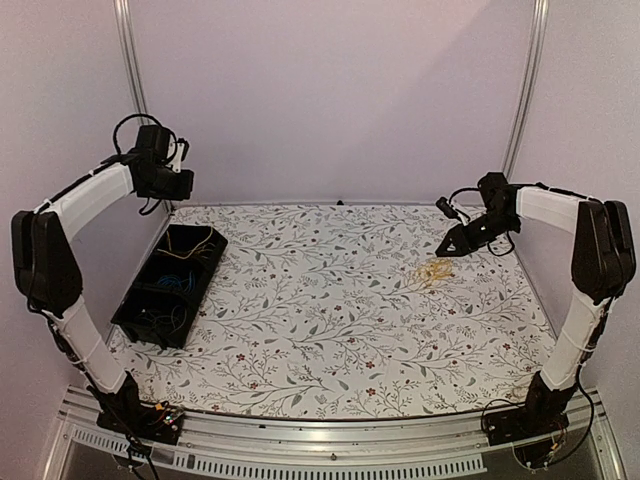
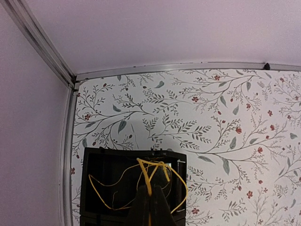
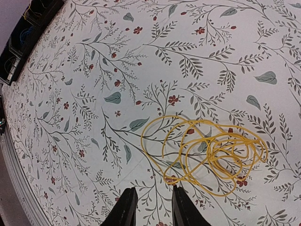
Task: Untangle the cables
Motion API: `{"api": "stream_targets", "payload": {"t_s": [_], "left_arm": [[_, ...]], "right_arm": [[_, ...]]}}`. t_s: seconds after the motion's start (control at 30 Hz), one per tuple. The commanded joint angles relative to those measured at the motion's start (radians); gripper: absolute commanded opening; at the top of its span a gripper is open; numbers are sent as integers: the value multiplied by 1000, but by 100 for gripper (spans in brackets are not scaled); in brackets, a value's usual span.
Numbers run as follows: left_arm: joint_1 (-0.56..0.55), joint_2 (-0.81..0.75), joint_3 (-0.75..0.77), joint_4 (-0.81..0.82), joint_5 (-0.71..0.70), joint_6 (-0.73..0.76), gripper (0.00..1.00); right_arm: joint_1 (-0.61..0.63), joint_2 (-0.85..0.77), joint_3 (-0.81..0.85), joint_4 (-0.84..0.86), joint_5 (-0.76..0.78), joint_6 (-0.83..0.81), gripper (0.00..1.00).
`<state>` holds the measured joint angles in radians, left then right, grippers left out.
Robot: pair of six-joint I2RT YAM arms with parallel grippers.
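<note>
1. Two claws were at work, well apart. The left claw [image 2: 150, 197] hung above the far end of the black bin [image 2: 122, 151], its fingers closed on a yellow cable [image 2: 149, 175] whose loops dangled into the bin.
2. The right claw [image 3: 151, 193] hovered far to the right of the bin, its fingers parted and holding nothing. Just beyond its tips lay a yellow tangle [image 3: 207, 155] of overlapping loops, flat on the counter [image 1: 320, 340].
3. Inside the bin were more thin wires, with blue wires [image 1: 178, 283] nearer its middle and yellow ones at its far end. How many there were could not be told.
4. Judging from this, one strand was being delivered to the bin while the remaining tangle waited. It could instead have been a lift out of the bin.
5. The next move probably called for the right claw to drop onto an outer loop of the tangle and pinch it cleanly. The left claw would let go over the bin and cross over to pull the other way. The wire was thread-thin and springy, so a shallow pinch could slip.
6. A floral sheet of grey leaves and red buds covered the counter. Pale lilac walls stood behind the bin, with an aluminium post [image 1: 128, 60] at the corner.
</note>
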<state>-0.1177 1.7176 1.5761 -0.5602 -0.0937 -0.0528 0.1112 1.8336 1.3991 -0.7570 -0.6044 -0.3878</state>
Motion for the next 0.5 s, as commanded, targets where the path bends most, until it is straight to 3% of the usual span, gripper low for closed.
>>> {"api": "stream_targets", "payload": {"t_s": [0.0,0.2,0.47], "left_arm": [[39,-1,-17,17,-8,70,0],[50,34,41,25,20,72,0],[44,36,267,-33,188,-23,0]], "right_arm": [[3,-23,-14,-14,-1,-20,30],[3,-19,-15,-17,5,-22,30],[3,-23,-14,-21,17,-27,30]]}}
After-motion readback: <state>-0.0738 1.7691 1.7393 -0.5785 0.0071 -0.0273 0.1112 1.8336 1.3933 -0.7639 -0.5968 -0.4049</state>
